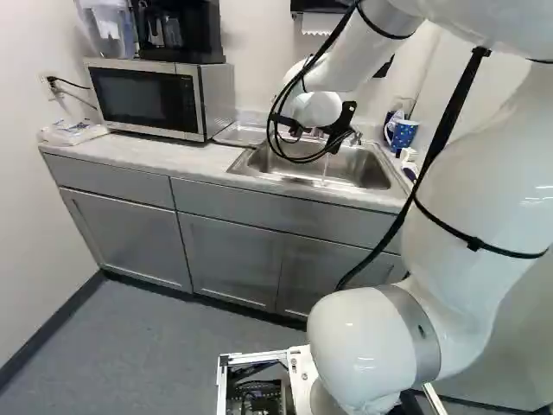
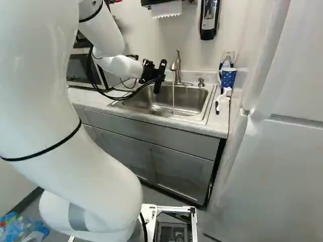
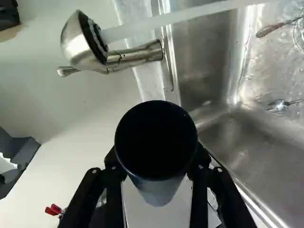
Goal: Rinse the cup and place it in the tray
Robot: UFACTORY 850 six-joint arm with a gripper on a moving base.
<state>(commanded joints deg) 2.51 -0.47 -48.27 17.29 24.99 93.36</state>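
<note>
At the far left end of the counter [image 1: 138, 154] lies a white plastic packet [image 1: 73, 132]; just right of it stands a stainless-steel microwave [image 1: 147, 99], with a clear water pitcher [image 1: 108, 30] at the left on its top and a black coffee maker [image 1: 180, 33] beside that; grey cabinets [image 1: 233, 259] run below, from the left wall to under the sink [image 2: 194, 102].

Next to the right, the white arm [image 2: 101, 30] reaches out over the counter and holds its gripper [image 2: 159, 80] above the left part of the sink; the two fingers are closed on a dark cup [image 3: 156, 142], one at each side of it, its round dark end facing the wrist camera.

Above and behind the sink hangs a paper towel dispenser [image 2: 166, 8]; right of the gripper stands the metal faucet [image 2: 176, 68], a stream of water [image 2: 173, 98] falling from it into the basin, apart from the cup; a spoon [image 3: 280, 105] and a second metal utensil [image 3: 273, 30] lie on the basin's floor.

Farther right come a small pump [image 2: 200, 82] on the sink's far rim, a wall soap dispenser [image 2: 209, 19] above it, a blue mug with white dots [image 2: 228, 77], a brush [image 2: 218, 105] nearer on the counter, and a tall white refrigerator [image 2: 282, 161].
</note>
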